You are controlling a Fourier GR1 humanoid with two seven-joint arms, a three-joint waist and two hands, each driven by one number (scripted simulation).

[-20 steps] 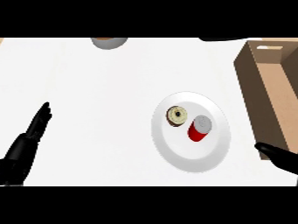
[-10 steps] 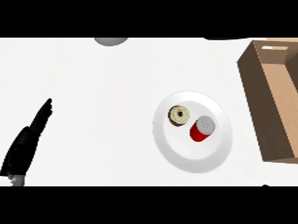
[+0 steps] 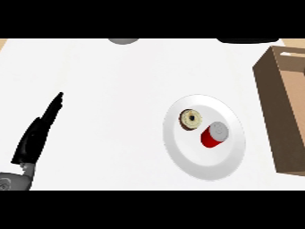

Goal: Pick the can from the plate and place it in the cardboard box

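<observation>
From the head view, the left hand (image 3: 37, 132) rests low at the left with its fingers straight, holding nothing. Well to its right, a white plate (image 3: 181, 152) carries the red can (image 3: 212, 136) just beside a doughnut (image 3: 191, 119). Farther right, beyond the plate, stands the cardboard box (image 3: 281, 120). The right hand does not show.

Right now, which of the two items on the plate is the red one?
The can, standing on the white plate with its grey lid up, toward the cardboard box. The item beside it, a pale ring-shaped piece, sits farther from the box.
</observation>
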